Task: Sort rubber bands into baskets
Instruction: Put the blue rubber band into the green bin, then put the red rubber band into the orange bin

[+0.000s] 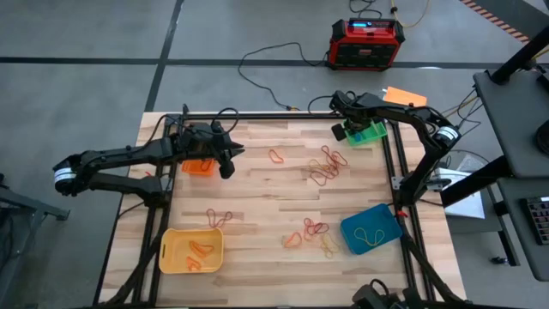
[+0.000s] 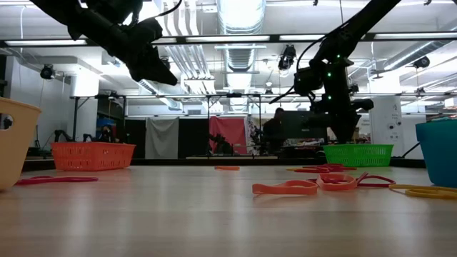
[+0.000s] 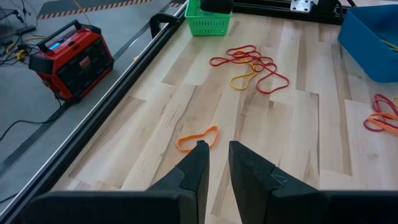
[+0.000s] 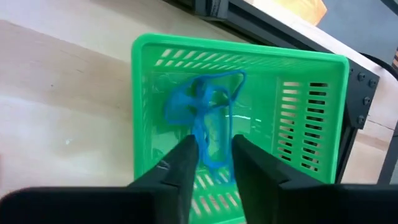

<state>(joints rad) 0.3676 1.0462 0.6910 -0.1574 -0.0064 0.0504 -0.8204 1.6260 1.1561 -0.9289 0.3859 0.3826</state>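
- Right gripper (image 4: 208,152) hung over the green basket (image 4: 311,81) at the tabletop's far right corner; jaws slightly apart, a blue band (image 4: 199,106) lying in the basket just under and between the tips. Could not tell whether the tips touched it.
- Left gripper (image 3: 214,158) was raised above the tabletop beside the orange basket (image 1: 199,166); jaws a narrow gap apart, nothing between them. One orange band (image 3: 198,137) lay flat on the wood just ahead of the tips.
- Loose bands: a red-and-yellow tangle (image 3: 252,65) near the green basket, another cluster (image 1: 309,233) left of the blue basket (image 1: 371,227), a few red loops (image 1: 219,216) above the yellow basket (image 1: 190,250).
- Yellow basket held orange bands; blue basket held a yellow one.
- Hidden or cut off: orange basket partly covered by the left arm in the high view; blue and yellow baskets cropped at the edges of the low view.
- Tabletop (image 1: 257,189) was pale wood planks in a black frame. Grey floor beyond, with a red-black box (image 1: 367,43) and cables. Low view showed a lit workshop with ceiling ducts.
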